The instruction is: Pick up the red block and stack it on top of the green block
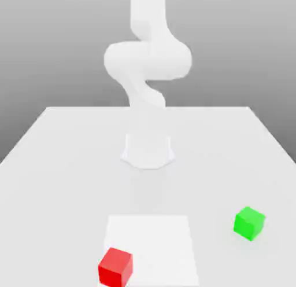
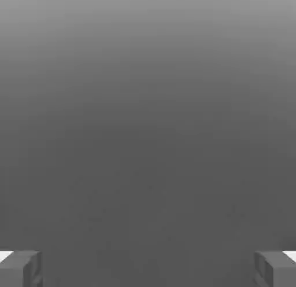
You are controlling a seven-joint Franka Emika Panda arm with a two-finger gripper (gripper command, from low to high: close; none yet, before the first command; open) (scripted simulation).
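Exterior view, left to right: red block at the near table edge, on the left corner of a paler square patch; arm upright at centre behind it; green block to the right, well apart from red, a bit farther back. Both blocks sit flat, untouched.

Gripper: released, fingertips spread wide, nothing between them.

Step in hand, my read: reach for red. Come straight down over it, jaws square to two opposite faces, close at mid-height. Lift clear before traversing to green.

No writing, labels or brands anywhere.
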